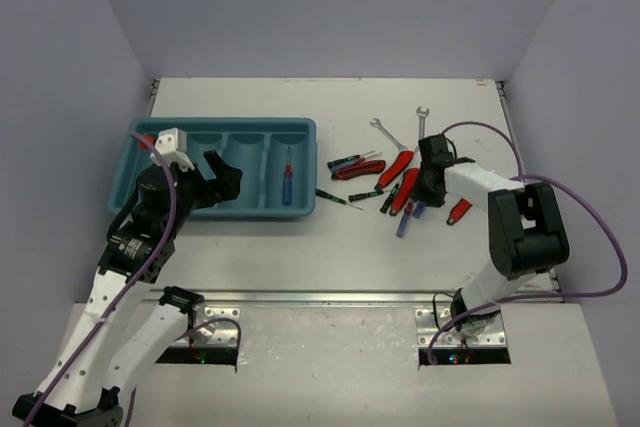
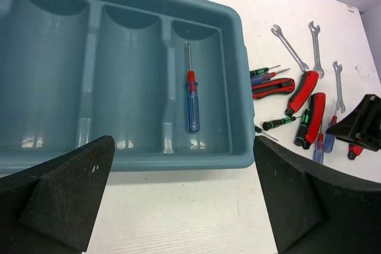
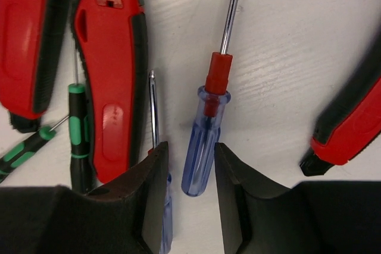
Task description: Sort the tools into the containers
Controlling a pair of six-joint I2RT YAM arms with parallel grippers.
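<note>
The teal tray (image 1: 225, 125) lies at the left, and one blue-and-red screwdriver (image 1: 287, 185) rests in its rightmost compartment (image 2: 191, 96). My left gripper (image 1: 200, 169) hovers over the tray's near side, wide open and empty (image 2: 184, 200). The other tools lie loose on the table to the right: silver wrenches (image 1: 388, 134), red-handled utility knives (image 1: 400, 167) and small screwdrivers. My right gripper (image 1: 425, 192) is down among them. Its jaws straddle the clear blue handle of a screwdriver (image 3: 205, 141) with a small gap on each side (image 3: 191, 171).
A second thin screwdriver (image 3: 153, 105) runs under my right gripper's left finger. Red utility knives (image 3: 113, 75) and a black-and-green screwdriver (image 3: 77, 141) crowd its left side. Another red-and-black tool (image 3: 351, 123) lies to its right. The tray's other compartments (image 2: 53, 75) hold nothing in the left wrist view.
</note>
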